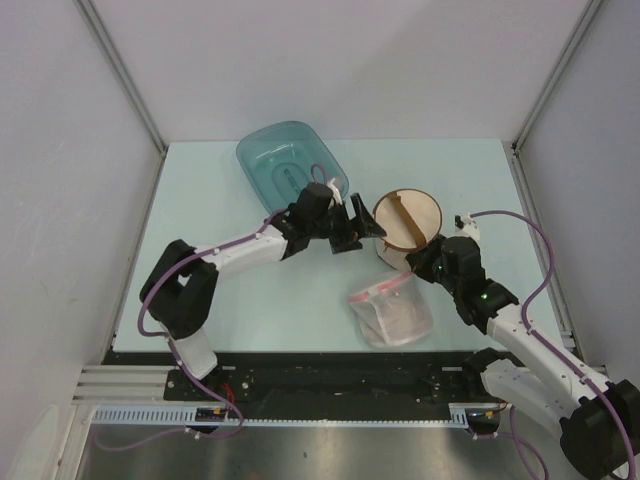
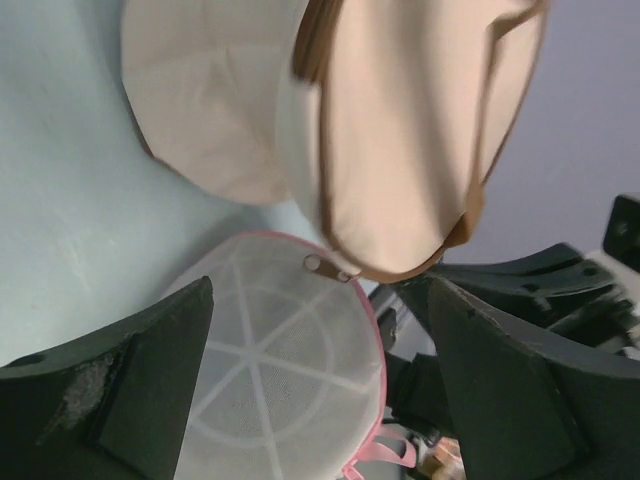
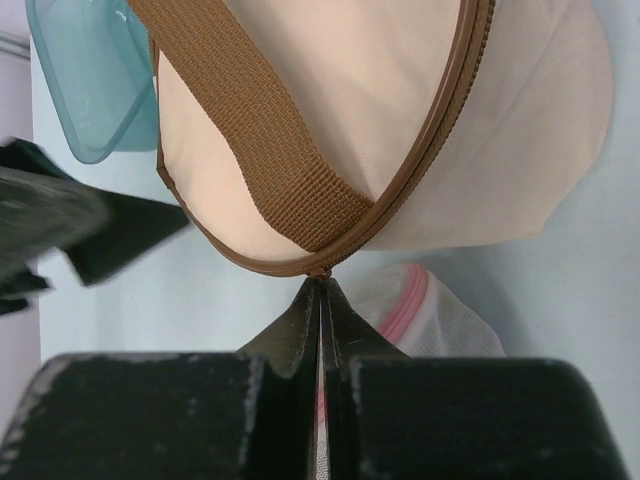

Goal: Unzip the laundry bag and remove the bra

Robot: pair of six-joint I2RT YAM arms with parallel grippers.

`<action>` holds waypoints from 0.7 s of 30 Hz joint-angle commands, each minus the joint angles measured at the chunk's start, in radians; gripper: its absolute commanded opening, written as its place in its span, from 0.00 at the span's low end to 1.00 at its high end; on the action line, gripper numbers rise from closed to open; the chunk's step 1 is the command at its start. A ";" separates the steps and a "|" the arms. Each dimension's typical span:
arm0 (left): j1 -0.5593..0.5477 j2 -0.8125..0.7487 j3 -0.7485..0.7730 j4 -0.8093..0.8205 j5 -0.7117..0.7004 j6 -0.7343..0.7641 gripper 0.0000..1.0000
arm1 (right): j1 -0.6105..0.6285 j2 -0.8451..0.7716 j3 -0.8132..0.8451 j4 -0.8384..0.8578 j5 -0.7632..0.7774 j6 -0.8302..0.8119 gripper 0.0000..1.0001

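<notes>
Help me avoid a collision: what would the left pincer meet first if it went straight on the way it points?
Most likely the laundry bag: the open left pincer points at its beige side, close ahead. The clear plastic bag lies off that line, though depth is unclear.

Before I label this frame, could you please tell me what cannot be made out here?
- The bra: seen in no view; beige fabric of the laundry bag hides the inside.
- Right wrist view: the shut right gripper meets the bag's seam; its own fingers hide whether they pinch anything.
- Top view: contents of the clear plastic bag are too small to tell.
</notes>
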 commanded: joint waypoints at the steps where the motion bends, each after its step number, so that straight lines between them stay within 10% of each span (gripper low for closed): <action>1: -0.056 0.018 -0.090 0.299 0.063 -0.174 0.91 | -0.005 0.001 0.042 0.010 -0.008 0.003 0.00; 13: -0.111 0.132 0.011 0.291 0.037 -0.232 0.87 | -0.012 0.000 0.044 0.001 -0.034 -0.014 0.00; 21: -0.123 0.164 0.122 0.069 -0.041 -0.191 0.25 | -0.016 -0.055 0.059 -0.106 -0.022 -0.080 0.00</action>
